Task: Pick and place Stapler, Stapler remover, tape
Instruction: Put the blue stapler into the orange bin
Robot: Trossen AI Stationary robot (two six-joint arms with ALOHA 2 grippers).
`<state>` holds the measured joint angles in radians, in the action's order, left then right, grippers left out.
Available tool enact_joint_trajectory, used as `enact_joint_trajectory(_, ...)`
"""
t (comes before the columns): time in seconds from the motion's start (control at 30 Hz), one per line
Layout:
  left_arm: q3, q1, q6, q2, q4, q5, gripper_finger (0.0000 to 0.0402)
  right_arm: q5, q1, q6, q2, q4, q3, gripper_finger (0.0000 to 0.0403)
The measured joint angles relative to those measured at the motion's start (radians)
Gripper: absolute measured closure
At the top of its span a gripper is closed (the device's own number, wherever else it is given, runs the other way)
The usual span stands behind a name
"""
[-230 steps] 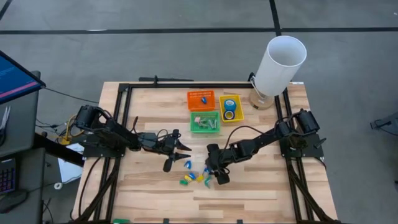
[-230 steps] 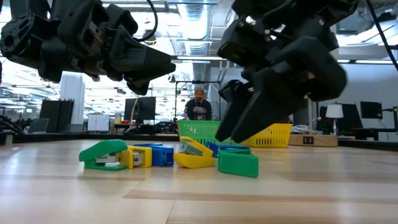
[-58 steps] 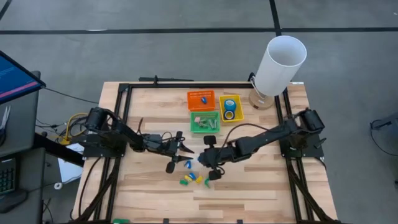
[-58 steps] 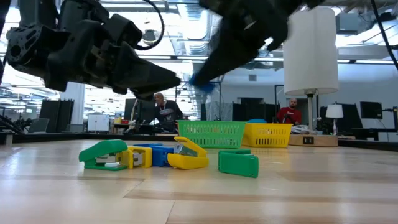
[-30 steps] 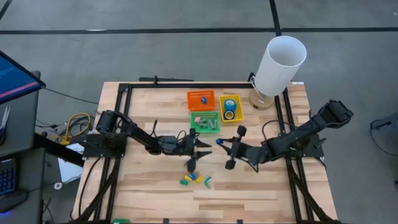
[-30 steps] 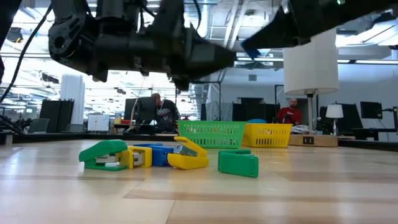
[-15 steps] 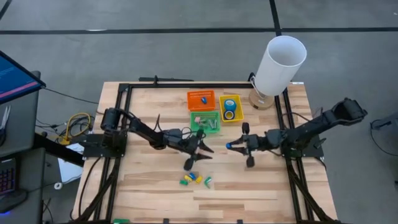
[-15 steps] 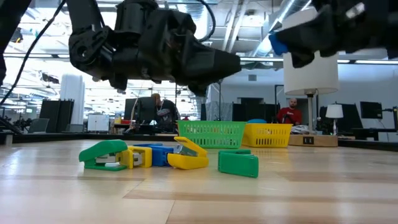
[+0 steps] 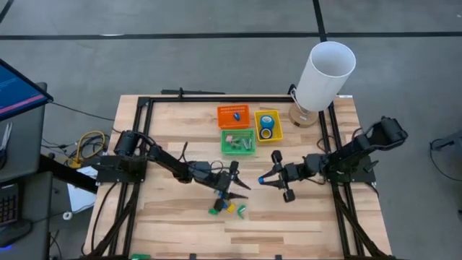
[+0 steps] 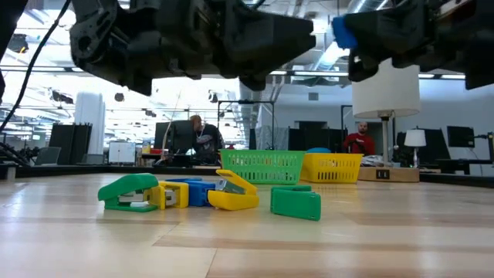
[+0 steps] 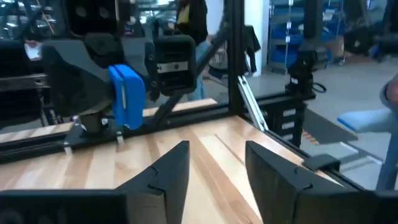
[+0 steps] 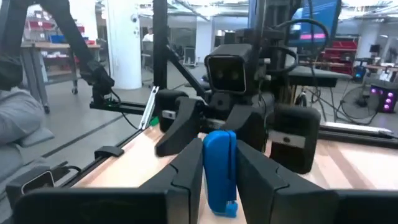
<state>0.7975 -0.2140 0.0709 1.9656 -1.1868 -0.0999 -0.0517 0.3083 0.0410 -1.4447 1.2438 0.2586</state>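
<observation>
In the low view both grippers are cut off by the top edge, so only dark bulk shows there; the pile of small staplers (image 9: 227,209) in the lower middle of the high view is partly covered by the left arm, and single pieces are hard to tell apart from above.

The wooden table (image 9: 173,224) sits in a black frame on a grey floor; a white cylinder (image 9: 323,75) stands at its upper right corner. The low view looks into a lit workshop with screens, where a person (image 10: 198,139) stands behind the table and another person (image 10: 360,139) sits at the right.

The right gripper (image 9: 263,178) hangs right of centre in the high view, above bare wood and clear of the pile; its fingers are closed on a blue stapler (image 12: 219,171) — the right wrist view shows it upright, pinched between the two dark fingers. The left gripper (image 9: 242,186) is just left of it, over the pile; its fingers (image 11: 169,171) stand apart with nothing between them.

In the upper middle sit three baskets: an orange basket (image 9: 233,115), a green basket (image 9: 238,141) and a yellow basket (image 9: 268,126); the tape (image 9: 266,128) — two blue rings — lies in the yellow one.
</observation>
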Motion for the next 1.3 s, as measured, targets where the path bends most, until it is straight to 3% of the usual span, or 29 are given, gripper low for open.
enact_joint_trajectory(0.27,0.0,0.0,-0.024,0.0,0.028,0.103,0.0184,0.0,-0.001,0.022,-0.153,-0.004,0.141,0.0328)
enact_joint_trajectory(0.5,0.0,0.008,-0.05,0.0,0.047,0.163,0.0163,0.002,-0.001,0.022,-0.244,-0.013,0.217,0.0328)
enact_joint_trajectory(0.9,0.0,0.007,-0.05,0.0,0.045,0.183,0.0167,-0.002,-0.002,0.02,-0.277,-0.026,0.237,0.0328)
enact_joint_trajectory(1.3,-0.002,-0.02,-0.045,0.0,0.023,0.178,0.0242,-0.03,-0.002,0.021,-0.266,-0.031,0.238,0.0328)
